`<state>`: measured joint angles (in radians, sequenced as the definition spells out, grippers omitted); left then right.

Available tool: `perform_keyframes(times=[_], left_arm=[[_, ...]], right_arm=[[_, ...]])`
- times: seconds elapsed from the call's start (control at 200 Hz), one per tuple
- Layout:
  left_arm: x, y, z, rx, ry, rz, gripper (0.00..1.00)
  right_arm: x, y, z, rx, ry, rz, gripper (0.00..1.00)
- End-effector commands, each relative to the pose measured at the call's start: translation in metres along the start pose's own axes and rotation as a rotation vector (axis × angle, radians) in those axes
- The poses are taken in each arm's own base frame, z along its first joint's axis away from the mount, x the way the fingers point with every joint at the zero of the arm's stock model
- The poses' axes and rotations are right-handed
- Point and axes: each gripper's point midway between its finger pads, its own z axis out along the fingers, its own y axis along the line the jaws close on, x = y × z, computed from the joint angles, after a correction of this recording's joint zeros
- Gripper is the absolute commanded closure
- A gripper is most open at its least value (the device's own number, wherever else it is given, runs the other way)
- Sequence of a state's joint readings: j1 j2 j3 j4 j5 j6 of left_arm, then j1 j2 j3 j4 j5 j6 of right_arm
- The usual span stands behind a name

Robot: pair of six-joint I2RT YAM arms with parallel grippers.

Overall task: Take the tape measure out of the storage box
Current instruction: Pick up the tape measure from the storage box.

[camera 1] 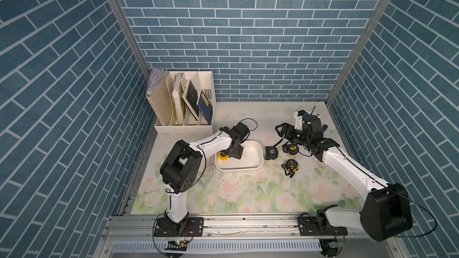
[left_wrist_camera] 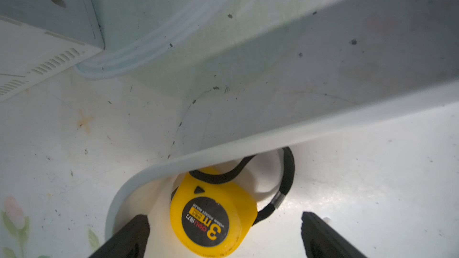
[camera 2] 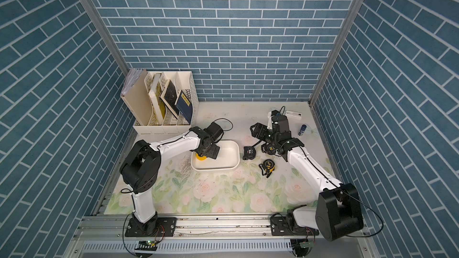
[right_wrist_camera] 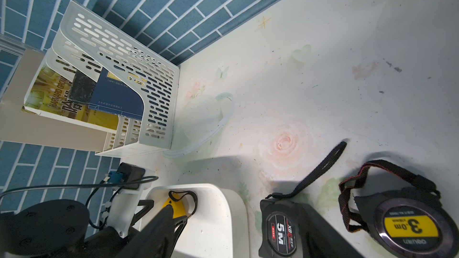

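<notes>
1. The storage box (camera 1: 251,155) sits flat on the floral mat (camera 1: 248,194), so I'll place everything else off the box.
2. The yellow tape measure (left_wrist_camera: 211,219) is inside the box, lying flat with its "3m" label up. It's tucked into the rounded corner at the box's left end. Its black strap (left_wrist_camera: 288,170) loops out over the box floor right beside it.
3. The left gripper (left_wrist_camera: 223,222) is reaching down into that same left end, jaws spread wide. The tape measure sits between the two fingers (left_wrist_camera: 134,234), closer to the one by the box wall. You can see a gap on both sides, so nothing is pinched.
4. The right gripper (camera 1: 279,129) hangs above the mat past the box's right end, towards the back. In both top views its jaws look apart with nothing in them.
5. Three more tapes lie outside the box:
   - The black 5M tape measure (right_wrist_camera: 280,232) is just beside the box's right end.
   - The 3.0m tape measure (right_wrist_camera: 407,229) is a bit further out on that side.
   - The black-and-yellow tape measure (camera 1: 290,166) is off the box's front right corner.
6. The cream file organizer (camera 1: 183,105) stands behind the box's back left corner, close to it and stuffed with books.
</notes>
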<state>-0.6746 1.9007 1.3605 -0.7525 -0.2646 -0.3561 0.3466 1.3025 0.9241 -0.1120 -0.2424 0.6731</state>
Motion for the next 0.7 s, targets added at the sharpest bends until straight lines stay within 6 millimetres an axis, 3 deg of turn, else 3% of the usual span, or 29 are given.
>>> perform_keyframes(times=[0.0,0.43,0.695], left_arm=[[0.009,-0.003,0.01,-0.006,0.029,0.039,0.0],[0.018,-0.011,0.028,0.01,0.061,0.09,0.0],[0.017,-0.018,0.03,0.047,0.062,0.082,0.01]], right_arm=[[-0.009,0.003,-0.007,-0.004,-0.043,-0.02,0.19],[-0.011,0.002,-0.011,0.001,-0.058,-0.023,0.19],[-0.01,0.0,-0.01,0.005,-0.055,-0.017,0.2]])
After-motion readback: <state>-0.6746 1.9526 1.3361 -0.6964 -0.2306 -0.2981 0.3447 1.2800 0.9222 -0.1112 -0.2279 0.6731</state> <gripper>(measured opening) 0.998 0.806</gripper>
